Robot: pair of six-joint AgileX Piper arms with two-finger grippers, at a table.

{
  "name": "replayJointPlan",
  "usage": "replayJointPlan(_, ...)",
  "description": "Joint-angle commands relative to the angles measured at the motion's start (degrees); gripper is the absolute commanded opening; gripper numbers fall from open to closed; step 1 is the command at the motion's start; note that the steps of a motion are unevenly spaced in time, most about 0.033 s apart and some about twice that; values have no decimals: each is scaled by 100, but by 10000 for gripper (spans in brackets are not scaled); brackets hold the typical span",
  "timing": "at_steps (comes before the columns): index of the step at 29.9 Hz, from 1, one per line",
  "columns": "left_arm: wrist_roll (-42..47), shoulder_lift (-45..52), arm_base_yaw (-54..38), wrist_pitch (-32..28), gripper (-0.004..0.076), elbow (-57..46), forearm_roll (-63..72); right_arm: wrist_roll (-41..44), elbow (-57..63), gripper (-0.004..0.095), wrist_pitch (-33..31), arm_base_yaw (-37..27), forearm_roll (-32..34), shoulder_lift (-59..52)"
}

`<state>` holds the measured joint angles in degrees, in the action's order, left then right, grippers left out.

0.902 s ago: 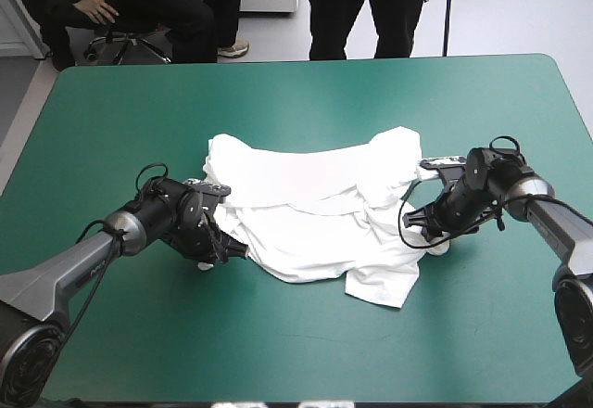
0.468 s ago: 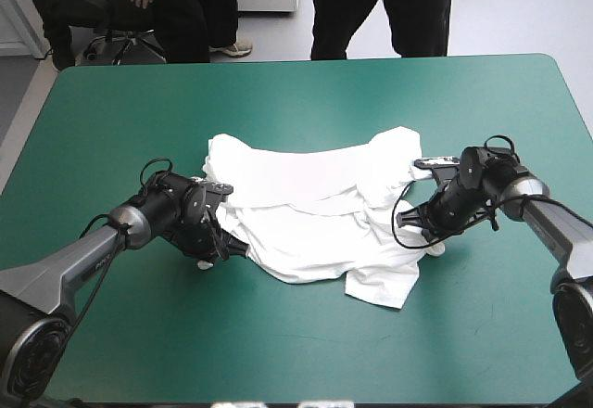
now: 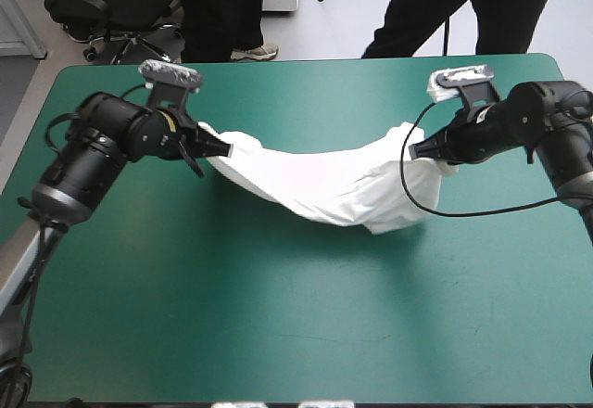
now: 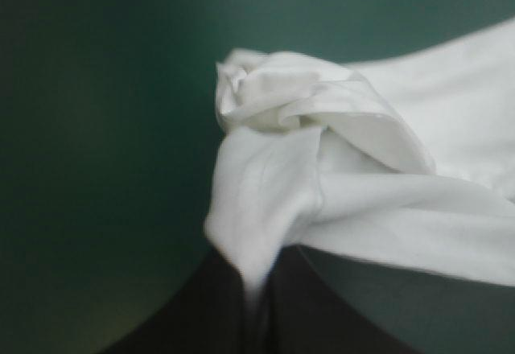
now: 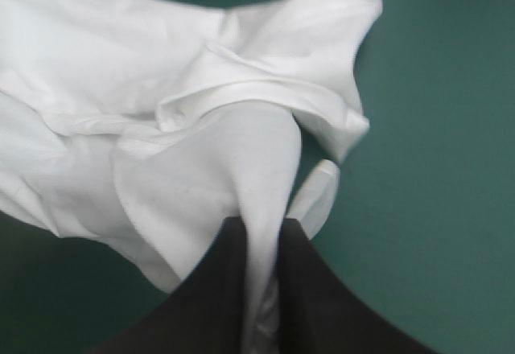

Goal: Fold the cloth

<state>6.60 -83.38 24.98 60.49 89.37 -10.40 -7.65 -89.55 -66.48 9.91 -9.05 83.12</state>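
T-shirt, earlier heaped, now a sagging sling

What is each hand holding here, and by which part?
The T-shirt, strung between them: left hand pinches a bunched fold at one end, right hand at the other.

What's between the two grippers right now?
Only the T-shirt, slung in a sagging band from the left gripper to the right gripper, both shut on it. High view shows it.

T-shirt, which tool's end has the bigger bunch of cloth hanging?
The end at the right tool: the T-shirt bunches wide there, tapering narrow at the left tool.
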Motion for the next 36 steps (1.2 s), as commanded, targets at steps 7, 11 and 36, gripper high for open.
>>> replayJointPlan(7, -214, 354, 14, -99, -18, 3049, -179, -257, -2587, -18, 93, -4, -419, -386)
replayJointPlan(11, -394, 354, 14, -245, -18, 4083, -97, -420, -3688, -17, 343, -4, -510, -386)
replayJointPlan(36, -1210, 2066, 361, -765, -18, 3683, -377, -448, -5018, -17, 410, -4, -29, -901)
